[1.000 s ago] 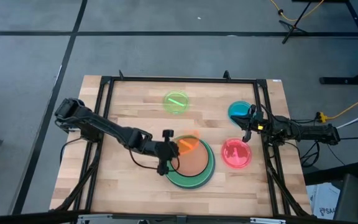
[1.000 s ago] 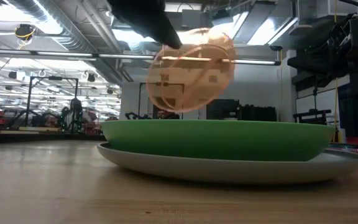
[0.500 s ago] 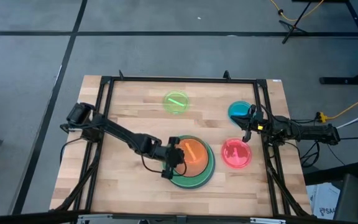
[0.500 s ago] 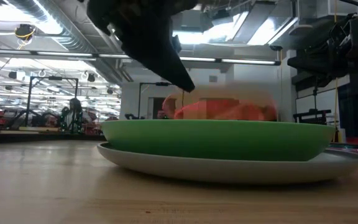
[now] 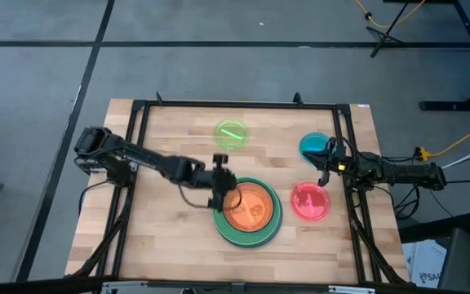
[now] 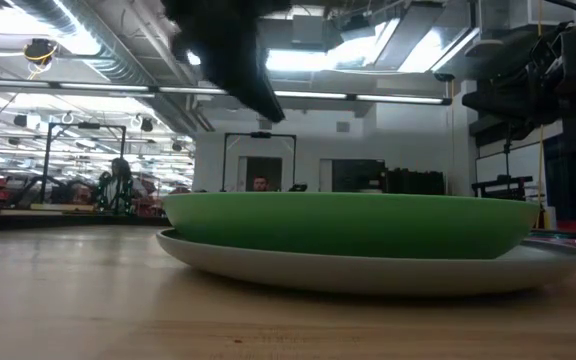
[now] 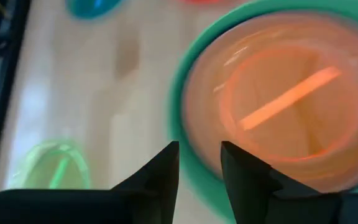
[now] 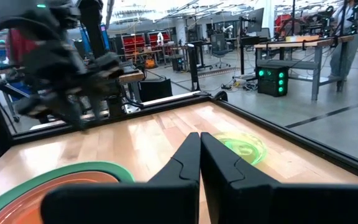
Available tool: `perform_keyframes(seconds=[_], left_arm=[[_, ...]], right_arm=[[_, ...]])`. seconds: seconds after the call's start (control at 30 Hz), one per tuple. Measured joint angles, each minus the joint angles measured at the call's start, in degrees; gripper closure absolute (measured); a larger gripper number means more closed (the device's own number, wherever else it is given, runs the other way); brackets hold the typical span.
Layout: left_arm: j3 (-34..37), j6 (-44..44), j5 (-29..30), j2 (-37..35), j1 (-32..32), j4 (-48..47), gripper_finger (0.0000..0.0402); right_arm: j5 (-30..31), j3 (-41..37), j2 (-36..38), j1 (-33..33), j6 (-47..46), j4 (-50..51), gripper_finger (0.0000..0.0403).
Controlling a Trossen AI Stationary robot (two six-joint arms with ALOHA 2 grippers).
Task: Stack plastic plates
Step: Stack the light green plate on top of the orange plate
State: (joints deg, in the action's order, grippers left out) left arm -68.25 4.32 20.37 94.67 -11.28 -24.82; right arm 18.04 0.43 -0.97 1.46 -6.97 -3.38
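The stack stands at the table's middle: a grey plate (image 6: 368, 272) at the bottom and a green plate (image 6: 348, 224) on it. A translucent orange plate (image 5: 250, 207) lies flat on top, inside the green rim (image 5: 247, 238). My left gripper (image 5: 225, 193) hangs open above the stack's left edge, clear of the orange plate (image 7: 278, 106). My right gripper (image 5: 323, 171) waits shut (image 8: 199, 140) at the right rail. Lime (image 5: 232, 135), blue (image 5: 313, 146) and pink-red (image 5: 310, 202) plates lie flat, apart on the wood.
A black frame (image 5: 235, 104) rails in the wooden table (image 5: 161, 245) on its far, left and right sides. The blue and pink-red plates lie close to my right arm (image 5: 382, 170). Bare wood shows left of and in front of the stack.
My left gripper has come down over the stack with the orange plate held tilted, opened and let it go. It has then risen and drawn back a little toward the far edge. The orange plate now lies flat in the stack.
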Motion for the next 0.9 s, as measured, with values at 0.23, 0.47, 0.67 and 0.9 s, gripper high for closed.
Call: perform_keyframes(seconds=[0.23, 0.47, 0.67, 0.9], left_arm=[[3.1, 7.9, -3.2, 0.8, 13.1, 0.0, 0.0289], [12.0, 15.7, -10.4, 0.8, 25.9, 9.9, 0.0289], [18.8, 22.0, -15.7, 0.8, 32.5, 19.7, 0.0289], [24.5, 27.8, -19.9, 0.8, 34.5, 29.6, 0.0289]], right_arm=[[0.5, 0.0, 0.0, 0.0, 0.1, 0.0, 0.0398], [0.9, 0.0, 0.0, 0.0, 1.1, 0.0, 0.0397], [0.9, 0.0, 0.0, 0.0, 1.3, 0.0, 0.0398], [1.0, 0.0, 0.0, 0.0, 1.3, -0.1, 0.0397]])
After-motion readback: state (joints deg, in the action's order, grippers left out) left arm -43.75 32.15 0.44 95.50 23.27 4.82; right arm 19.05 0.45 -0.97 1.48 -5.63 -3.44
